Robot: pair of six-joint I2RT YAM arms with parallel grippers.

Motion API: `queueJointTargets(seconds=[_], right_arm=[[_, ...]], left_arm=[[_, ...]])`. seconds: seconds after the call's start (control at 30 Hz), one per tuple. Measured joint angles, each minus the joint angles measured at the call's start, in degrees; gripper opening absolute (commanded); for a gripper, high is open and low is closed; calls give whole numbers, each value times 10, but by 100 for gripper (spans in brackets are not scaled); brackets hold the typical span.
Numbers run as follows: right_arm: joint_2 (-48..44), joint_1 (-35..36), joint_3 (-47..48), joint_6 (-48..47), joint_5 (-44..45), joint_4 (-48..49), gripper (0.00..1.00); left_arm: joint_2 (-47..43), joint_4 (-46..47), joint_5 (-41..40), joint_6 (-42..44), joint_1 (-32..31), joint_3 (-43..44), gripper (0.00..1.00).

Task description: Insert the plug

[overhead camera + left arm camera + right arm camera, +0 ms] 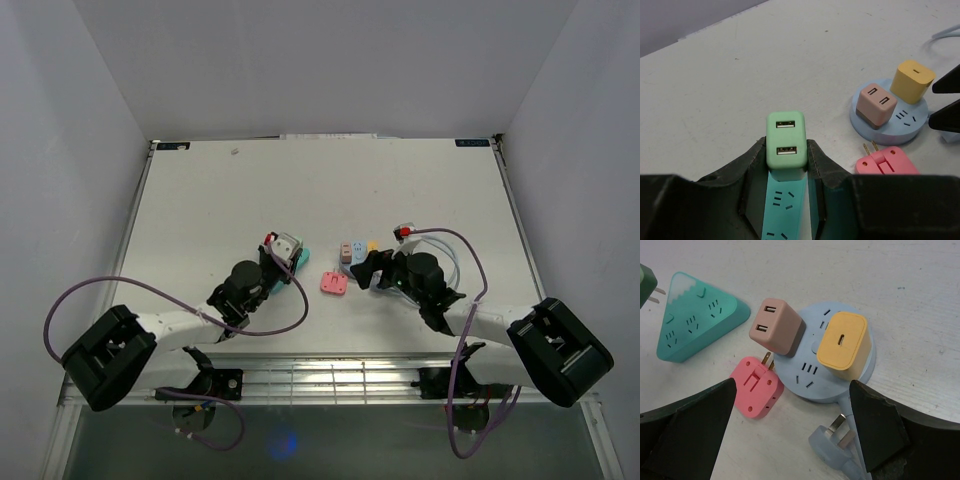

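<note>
My left gripper (786, 147) is shut on a light green two-port USB charger (785, 139), its fingers pressing both sides. The charger sits over the far end of a teal triangular power strip (781, 210); in the right wrist view its prongs (656, 295) show bare, beside the teal strip (695, 317). In the top view the left gripper (283, 253) is at the table's middle left. My right gripper (792, 387) is open and empty, its fingers straddling the near edge of a round blue power strip (812, 377). A pink plug (756, 386) lies loose on its back beside it.
The round blue strip (360, 262) carries a brown-pink USB charger (776, 328) and a yellow charger (844, 343). Its own pale blue cable plug (837, 446) lies on the table near my right fingers. White walls enclose the table (330, 190) on three sides.
</note>
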Motion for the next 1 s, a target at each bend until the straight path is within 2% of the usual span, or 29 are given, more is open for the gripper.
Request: queueJointTargets(seconds=[0.47,1.0], right_arm=[[-25,0,-15,-2,-7,36,100],[-30,0,-19,-2,-9,39,100]], left_arm=[[45,11,144,16,61,1,0],[112,31,184,16,97,13,0]])
